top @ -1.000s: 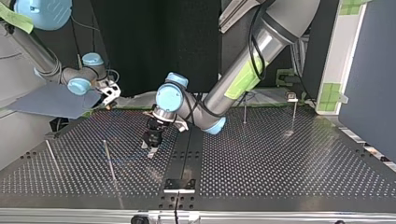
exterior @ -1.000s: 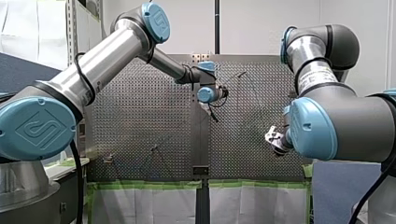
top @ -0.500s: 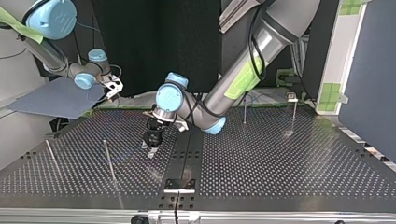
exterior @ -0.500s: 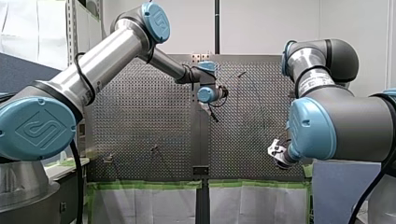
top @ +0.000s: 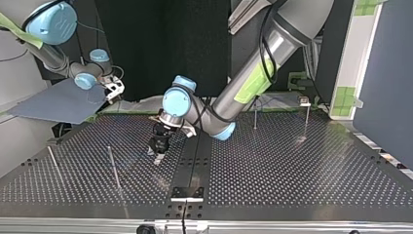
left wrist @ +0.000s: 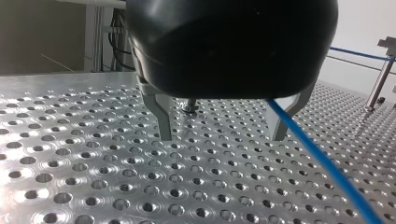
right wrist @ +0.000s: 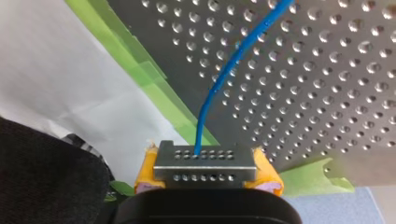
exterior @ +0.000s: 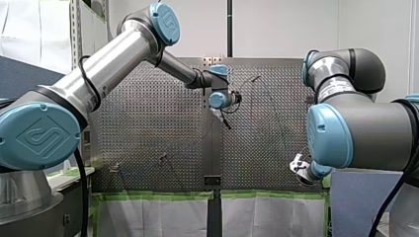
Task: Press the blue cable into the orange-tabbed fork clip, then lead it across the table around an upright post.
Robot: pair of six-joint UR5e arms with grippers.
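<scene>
Thin, smooth blue cable (right wrist: pixel 223 70) curves out of my yellow-padded right gripper (right wrist: pixel 205 158), which clamps it. My black left gripper (left wrist: pixel 222 136) stands wide; the cable passes beside one finger.

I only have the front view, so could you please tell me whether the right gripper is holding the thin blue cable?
Observer: Yes; the right wrist view shows the right gripper shut on the thin blue cable, between yellow pads.
Operator: Thank you. And the left gripper?
Observer: Open: the left wrist view shows its metal fingers apart over the perforated metal table, clamping nothing.
Operator: Where is the cable there?
Observer: It slants close by one finger.
</scene>
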